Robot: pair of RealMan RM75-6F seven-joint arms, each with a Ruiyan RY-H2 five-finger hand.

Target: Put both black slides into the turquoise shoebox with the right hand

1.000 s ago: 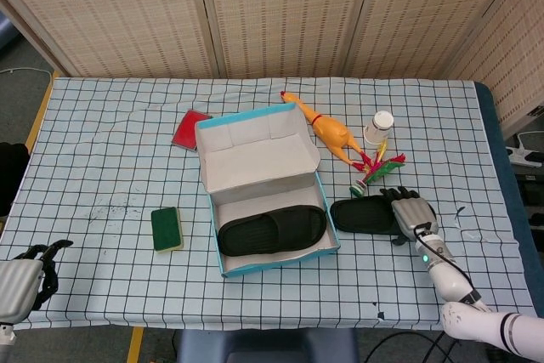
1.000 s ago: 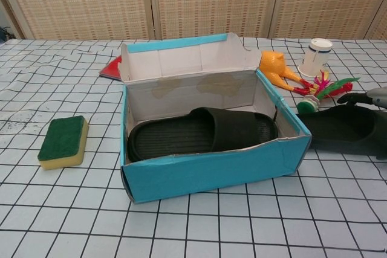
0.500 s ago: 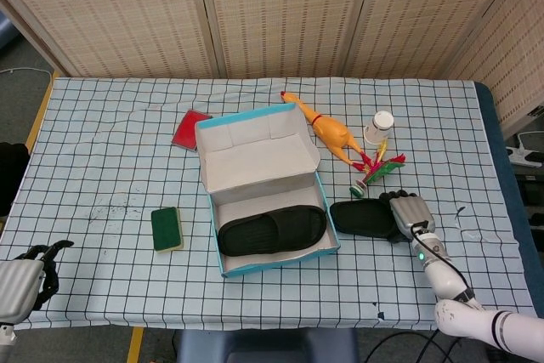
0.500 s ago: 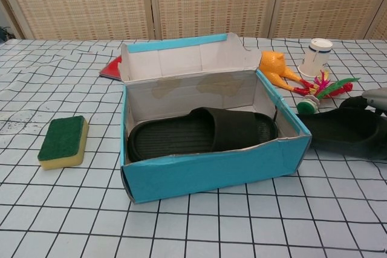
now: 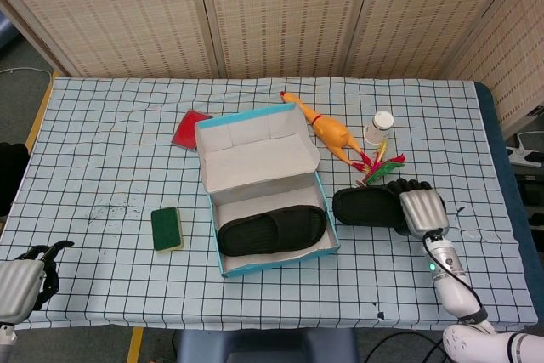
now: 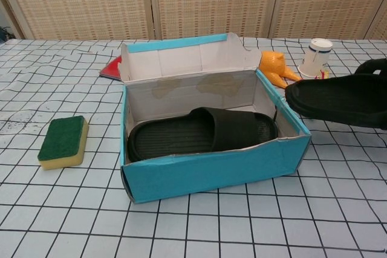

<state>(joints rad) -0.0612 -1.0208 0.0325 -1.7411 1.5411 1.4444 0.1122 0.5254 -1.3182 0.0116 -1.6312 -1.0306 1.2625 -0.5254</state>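
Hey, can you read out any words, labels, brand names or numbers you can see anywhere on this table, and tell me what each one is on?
None can be read.
White bottle: a dark band near its top, too small to tell whether it carries print.
Turquoise shoebox: plain outer wall, no print showing.
Black slides, one in the box and one held by the right hand: no visible logo.
Red flat item and sponge: no lettering visible.

I see the shoebox (image 5: 266, 201) mid-table with one slide (image 5: 272, 229) inside. My right hand (image 5: 422, 211) holds the second slide (image 5: 370, 208) just right of the box. A sponge (image 5: 167, 228) lies left; a bottle (image 5: 378, 127) stands behind.
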